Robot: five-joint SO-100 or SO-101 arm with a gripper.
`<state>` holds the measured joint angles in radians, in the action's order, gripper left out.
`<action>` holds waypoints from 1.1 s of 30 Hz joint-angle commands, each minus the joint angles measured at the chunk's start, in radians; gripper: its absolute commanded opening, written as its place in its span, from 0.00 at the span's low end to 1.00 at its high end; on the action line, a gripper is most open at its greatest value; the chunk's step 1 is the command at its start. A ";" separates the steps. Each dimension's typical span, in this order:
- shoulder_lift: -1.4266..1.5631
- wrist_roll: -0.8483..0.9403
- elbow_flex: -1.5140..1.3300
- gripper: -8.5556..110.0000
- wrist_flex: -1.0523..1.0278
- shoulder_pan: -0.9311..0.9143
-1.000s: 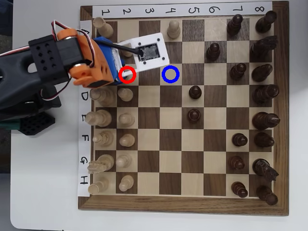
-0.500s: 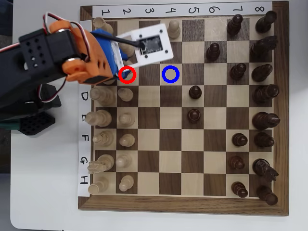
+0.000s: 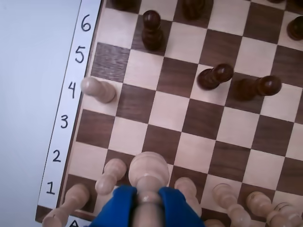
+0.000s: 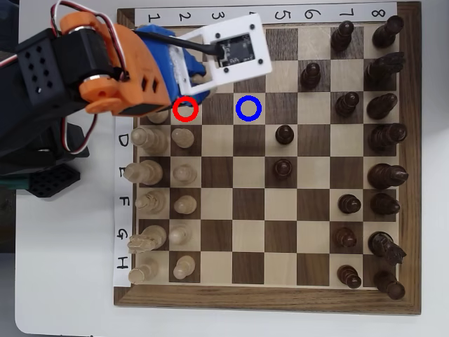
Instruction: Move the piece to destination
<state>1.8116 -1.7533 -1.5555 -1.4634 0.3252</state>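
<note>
Pawn (image 3: 149, 171) sits clamped in pincer (image 3: 148, 201) beside numerals 1–6.

Arm (image 4: 84, 77) above board's (image 4: 266, 298) upper-left corner

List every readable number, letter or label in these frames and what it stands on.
"1 2 3 4 5 6 7 8": paper strip along the chessboard's top edge, overhead view.
"D E F G H": paper strip along the left edge; upper letters hidden by the arm.
"1" to "6": paper strip, wrist view.
No brand names are readable.
</note>
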 commanded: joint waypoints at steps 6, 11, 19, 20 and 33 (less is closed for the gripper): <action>-0.104 -0.057 0.179 0.07 0.179 -0.092; -0.146 -0.043 0.114 0.07 0.264 -0.109; -0.172 -0.044 -0.011 0.07 0.396 -0.107; -0.173 -0.049 -0.025 0.07 0.407 -0.103; -0.255 -0.058 -0.097 0.07 0.500 -0.107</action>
<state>1.5693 -1.7533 -1.6628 -1.0600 0.2516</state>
